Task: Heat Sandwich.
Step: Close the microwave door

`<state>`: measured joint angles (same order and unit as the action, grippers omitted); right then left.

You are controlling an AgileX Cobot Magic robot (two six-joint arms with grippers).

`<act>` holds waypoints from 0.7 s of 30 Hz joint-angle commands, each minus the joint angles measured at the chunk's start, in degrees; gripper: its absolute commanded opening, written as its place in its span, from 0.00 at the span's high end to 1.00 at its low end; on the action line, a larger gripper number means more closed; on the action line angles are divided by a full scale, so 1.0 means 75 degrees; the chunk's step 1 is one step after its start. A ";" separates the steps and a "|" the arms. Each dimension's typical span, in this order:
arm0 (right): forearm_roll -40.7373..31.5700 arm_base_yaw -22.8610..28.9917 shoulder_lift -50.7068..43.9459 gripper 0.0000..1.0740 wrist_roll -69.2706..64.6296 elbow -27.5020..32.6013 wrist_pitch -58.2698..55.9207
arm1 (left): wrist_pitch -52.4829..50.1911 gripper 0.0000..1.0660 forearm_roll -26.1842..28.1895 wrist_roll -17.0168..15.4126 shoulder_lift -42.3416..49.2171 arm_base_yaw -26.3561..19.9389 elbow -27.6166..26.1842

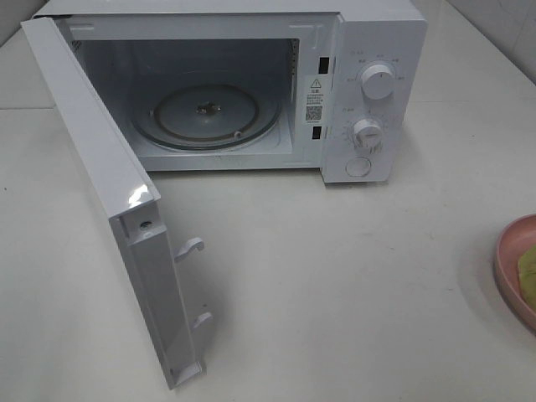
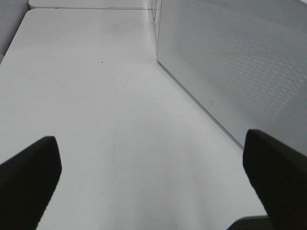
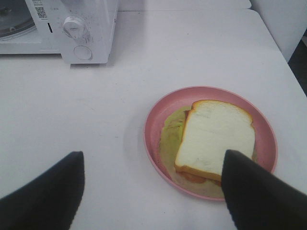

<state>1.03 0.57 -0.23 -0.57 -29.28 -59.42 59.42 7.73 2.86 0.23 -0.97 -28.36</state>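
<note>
Your white microwave (image 1: 251, 84) stood on the counter (image 1: 335, 276) with its door (image 1: 109, 201) swung wide open and the glass turntable (image 1: 209, 117) bare. The sandwich (image 3: 215, 139) lay on a pink plate (image 3: 156, 124), well right of the microwave. Your right gripper (image 3: 153, 191) hovered over it, jaws apart, gripping nothing — your left gripper (image 2: 153, 182), beside the door, also had its jaws wide apart.

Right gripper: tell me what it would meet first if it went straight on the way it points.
Probably the sandwich on the pink plate: the open right gripper points down at them, though depth is unclear.
</note>
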 commanded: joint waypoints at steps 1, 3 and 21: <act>0.0000 -0.0046 -0.0214 0.30 0.0008 0.0031 0.0076 | -0.0138 0.09 0.0260 -0.0053 -0.0092 -0.0031 -0.0061; 0.0000 -0.0046 -0.0214 0.30 0.0008 0.0031 0.0076 | -0.0176 0.09 0.0298 -0.0046 -0.0199 -0.0031 -0.0115; 0.0000 -0.0046 -0.0214 0.30 0.0008 0.0031 0.0076 | -0.2613 0.52 0.0283 0.0038 -0.2704 -0.0031 -0.0031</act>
<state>1.03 0.57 -0.23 -0.57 -29.28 -59.42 41.94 9.40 3.09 -19.88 -0.97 -28.82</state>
